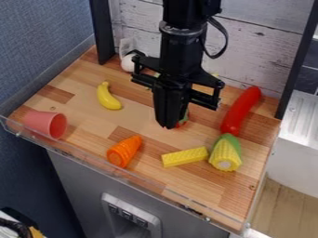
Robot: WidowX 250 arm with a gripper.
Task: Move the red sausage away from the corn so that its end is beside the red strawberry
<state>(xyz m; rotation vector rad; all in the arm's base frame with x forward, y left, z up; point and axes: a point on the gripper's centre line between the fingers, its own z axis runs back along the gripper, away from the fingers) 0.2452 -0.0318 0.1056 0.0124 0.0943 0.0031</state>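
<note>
The black gripper (pixel 169 124) hangs over the middle of the wooden counter, pointing down. Close behind its tips, on the right, a small red and green object (pixel 182 120) is partly hidden by it. A yellow banana (pixel 109 96) lies to the left of the gripper. In front of it are an orange carrot (pixel 124 151) and a yellow block (pixel 185 157). The corn with green husk (pixel 225 153) lies beside the block's right end, and a long red object (pixel 241 110) stretches behind the corn.
A pink cup (pixel 46 123) lies on its side at the left front. A white round object (pixel 129 62) sits at the back left, by the wall. A clear low rail (pixel 118 170) runs along the front edge, and dark posts stand at both back corners.
</note>
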